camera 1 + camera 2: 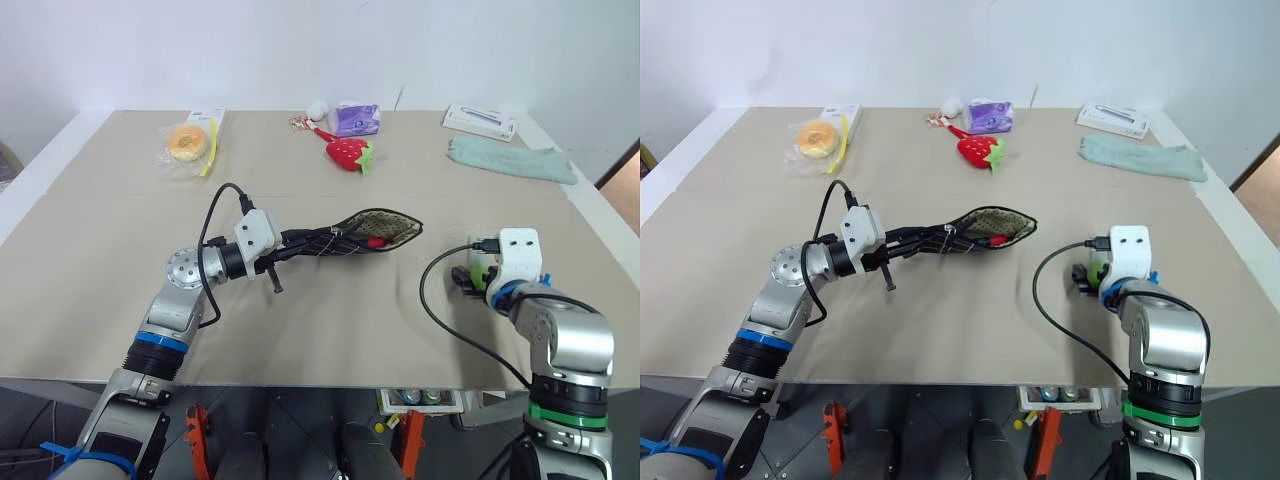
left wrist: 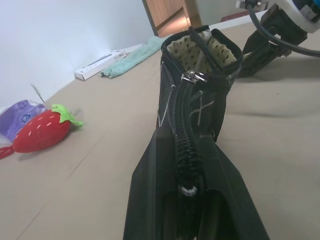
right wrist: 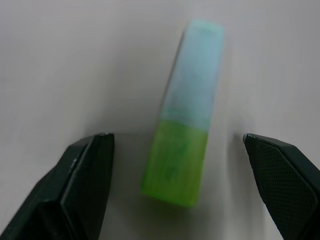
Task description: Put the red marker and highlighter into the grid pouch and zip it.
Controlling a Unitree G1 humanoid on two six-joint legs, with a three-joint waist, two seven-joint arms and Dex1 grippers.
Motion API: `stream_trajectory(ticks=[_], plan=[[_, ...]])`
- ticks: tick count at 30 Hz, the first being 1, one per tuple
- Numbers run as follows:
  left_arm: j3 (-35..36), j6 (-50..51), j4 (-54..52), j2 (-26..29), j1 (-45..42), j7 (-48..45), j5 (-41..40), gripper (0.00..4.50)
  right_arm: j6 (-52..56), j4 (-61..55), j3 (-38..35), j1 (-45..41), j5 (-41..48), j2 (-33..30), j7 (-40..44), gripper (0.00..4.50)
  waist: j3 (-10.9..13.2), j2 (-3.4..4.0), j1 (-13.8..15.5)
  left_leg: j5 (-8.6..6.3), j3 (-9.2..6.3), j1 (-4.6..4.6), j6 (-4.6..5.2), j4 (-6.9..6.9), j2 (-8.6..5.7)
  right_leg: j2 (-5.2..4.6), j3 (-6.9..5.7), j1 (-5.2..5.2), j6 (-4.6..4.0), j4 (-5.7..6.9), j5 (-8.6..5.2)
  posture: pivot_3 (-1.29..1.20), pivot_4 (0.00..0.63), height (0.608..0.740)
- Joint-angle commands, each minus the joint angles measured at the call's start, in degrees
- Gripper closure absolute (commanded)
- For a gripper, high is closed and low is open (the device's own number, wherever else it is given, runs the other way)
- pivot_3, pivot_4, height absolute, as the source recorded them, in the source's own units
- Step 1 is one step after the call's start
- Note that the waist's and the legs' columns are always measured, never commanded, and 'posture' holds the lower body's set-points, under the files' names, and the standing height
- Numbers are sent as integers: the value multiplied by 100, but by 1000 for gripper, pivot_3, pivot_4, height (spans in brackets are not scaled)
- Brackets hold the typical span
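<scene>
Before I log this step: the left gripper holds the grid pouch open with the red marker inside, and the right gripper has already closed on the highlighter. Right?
Not quite. The right gripper is open, its fingers either side of the highlighter lying on the table, as the right wrist view shows. The left gripper does hold the grid pouch open with the red marker inside.

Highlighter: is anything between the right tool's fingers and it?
Nothing visible. The highlighter lies on the bare table, between the right tool's open fingers, which are not touching it.
</scene>
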Motion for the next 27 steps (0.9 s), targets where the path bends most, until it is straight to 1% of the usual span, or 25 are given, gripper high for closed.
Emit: stream_trajectory(ticks=[1, 3, 4, 8, 9, 10, 12, 13, 15, 17, 20, 22, 24, 27], plan=[[125, -39, -130, -22, -133, -6, -116, 4500, -180, 166, 20, 139, -48, -107, -69, 286, 0, 0, 0, 0, 0, 1, 0, 0, 0, 0, 0, 0, 0, 0, 0, 0, 150, 739], [125, -44, -128, -25, -133, -2, -116, 4500, -193, 169, 12, 129, -25, -139, -56, 879, 0, 0, -1, 0, 0, 2, 0, 1, 0, 0, 1, 2, 1, 0, 0, 0, 150, 739], [126, -50, -121, -30, -136, 2, -115, 4500, -195, 174, 9, 115, -15, -161, -44, 1297, 0, 0, 1, 0, 0, 2, 0, 2, 0, 0, 1, 3, 2, 0, 1, 0, 150, 739], [131, -82, -94, -52, -151, 16, -112, 4500, -304, 83, -157, -88, 209, -208, 128, 3220, 0, 0, 4, 2, 0, 1, 3, 3, -2, -1, 3, 5, 2, -1, 1, 0, 150, 739], [132, -85, -84, -56, -160, 17, -111, 4500, -512, -19, -162, -156, 333, -278, 320, 3426, 1, 0, 2, 2, 0, 1, 3, 3, -2, 0, 4, 4, 3, -1, 1, 0, 150, 739], [133, -88, -71, -62, -171, 19, -109, 4500, -978, -181, -41, -183, 414, -497, 672, 3419, 3, 5, 1, 2, 0, 0, 3, 2, -2, 0, 3, 3, 3, -1, 0, 0, 150, 739], [131, -94, -58, -75, -184, 14, -110, 4500, -2216, -601, 254, -96, 575, -1188, 1798, 3419, 11, 20, -3, 2, 3, -3, 3, -1, -5, -1, 9, -2, 6, -1, -1, 0, 150, 739], [132, -94, -50, -81, -190, 7, -112, 4500, -2621, -732, 311, -52, 683, -1457, 2244, 3419, 20, 33, -5, 2, 5, -4, 3, -1, -6, -2, 11, -3, 10, -2, -2, 0, 150, 739], [127, -95, -22, -92, -198, -23, -112, 4500, -3214, -939, 272, -120, 1061, -1968, 3103, 3419, 19, 31, -13, -1, 5, -1, 8, -4, -7, -4, 10, -1, 18, -4, -8, 0, 150, 739], [115, -110, 6, -95, -189, -52, -104, 4500, -3537, -966, 344, -318, 1270, -2464, 3716, 3419, 21, 27, -23, -8, 4, 1, 19, -5, -1, 3, 7, 0, 15, -4, -13, 0, 150, 739], [111, -128, 44, -107, -197, -74, -88, 4500, -3665, -872, 679, -618, 1337, -3176, 4426, 3419, 22, 27, -14, -10, 4, 1, 23, -4, -1, 3, 6, 1, 13, -4, -14, 0, 150, 739], [120, -135, 59, -118, -205, -83, -82, 4500, -3666, -847, 862, -673, 1377, -3466, 4708, 3419, 22, 16, -2, -10, 5, 0, 23, -1, -2, 0, 6, 1, 13, -5, -14, 0, 150, 739], [120, -142, 58, -131, -208, -80, -76, 4500, -3816, -780, 1201, -748, 1165, -3770, 4987, 3419, 23, 14, -1, -10, 5, -1, 23, 2, -3, 0, 7, 2, 13, -5, -14, 0, 150, 739], [106, -131, -2, -146, -174, -54, -66, 4500, -4111, -564, 1738, -912, 769, -3945, 5188, 3419, 24, 14, -4, -10, 9, -2, 23, 4, -4, -3, 10, 0, 13, -5, -14, 0, 150, 739]])
